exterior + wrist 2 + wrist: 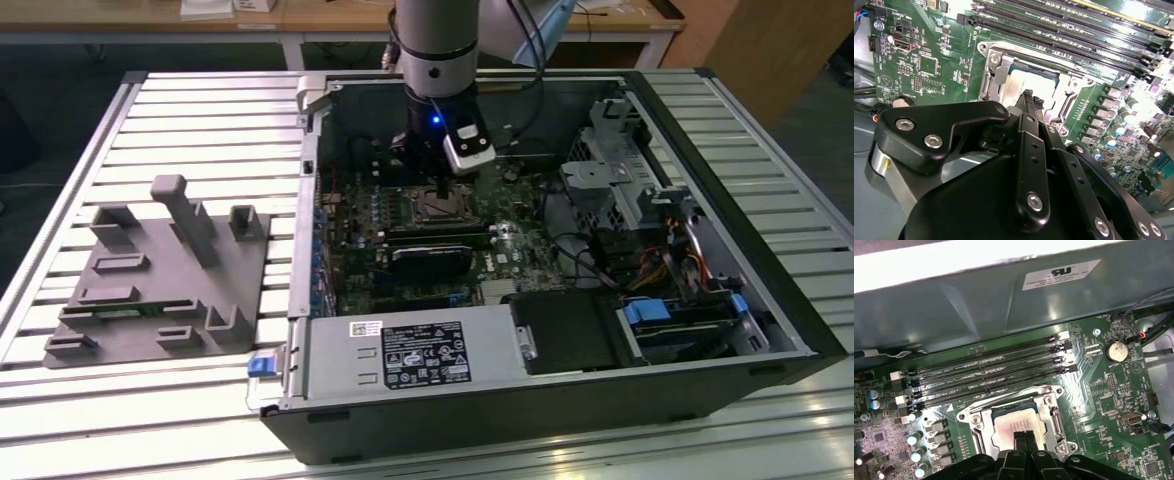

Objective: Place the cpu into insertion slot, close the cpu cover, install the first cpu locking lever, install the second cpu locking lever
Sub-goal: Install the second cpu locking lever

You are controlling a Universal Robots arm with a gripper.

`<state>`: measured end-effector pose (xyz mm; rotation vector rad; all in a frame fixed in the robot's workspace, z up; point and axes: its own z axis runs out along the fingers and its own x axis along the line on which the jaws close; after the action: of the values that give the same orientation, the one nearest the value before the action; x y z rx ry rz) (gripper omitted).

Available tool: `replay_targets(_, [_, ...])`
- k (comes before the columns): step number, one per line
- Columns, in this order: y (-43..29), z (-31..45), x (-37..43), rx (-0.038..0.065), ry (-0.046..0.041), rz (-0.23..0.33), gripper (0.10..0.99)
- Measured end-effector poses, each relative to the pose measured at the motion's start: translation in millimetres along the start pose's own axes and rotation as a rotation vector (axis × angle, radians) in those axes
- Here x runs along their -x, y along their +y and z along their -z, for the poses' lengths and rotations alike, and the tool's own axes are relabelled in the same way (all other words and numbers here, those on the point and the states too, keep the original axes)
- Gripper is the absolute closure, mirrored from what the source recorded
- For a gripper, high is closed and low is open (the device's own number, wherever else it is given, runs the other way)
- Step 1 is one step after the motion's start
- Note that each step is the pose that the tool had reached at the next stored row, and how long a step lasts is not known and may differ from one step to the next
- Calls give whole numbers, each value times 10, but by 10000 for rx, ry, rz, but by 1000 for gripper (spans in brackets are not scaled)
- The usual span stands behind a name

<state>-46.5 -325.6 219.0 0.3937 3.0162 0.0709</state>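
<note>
The cpu (1013, 423) lies flat in the insertion slot (438, 207) on the green board, its dull grey top showing in both wrist views (1021, 81). The silver cpu cover (1054, 414) lies down around it as a frame (998, 70). My gripper (1022, 436) hangs straight over the chip's near edge, its two black fingers pressed together with nothing between them (1031, 98). In the exterior view the gripper (441, 190) reaches down into the open computer case. The locking levers lie down along the sides of the socket.
Long black memory slots (989, 371) run just beyond the socket, with the case wall (979, 305) behind them. A drive cage (614, 170) and cables fill the exterior view's right. A power supply (400, 355) sits in front. A grey fixture (160, 280) rests on the slatted table.
</note>
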Motion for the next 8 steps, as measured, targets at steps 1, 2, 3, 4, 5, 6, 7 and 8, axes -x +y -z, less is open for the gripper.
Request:
replay_targets(1, [0,0,0,0,3,0,980])
replay_targets(2, [0,0,0,-1,6,0,980])
replay_targets(3, [0,0,0,-2,9,0,980])
replay_targets(4, [0,0,0,-3,12,-1,980])
replay_targets(5, [0,0,0,-3,15,-1,980])
replay_targets(6, [0,0,0,-5,18,-1,980])
replay_targets(7, [0,0,0,-6,21,-1,980])
replay_targets(8, [0,0,0,-6,23,-1,980])
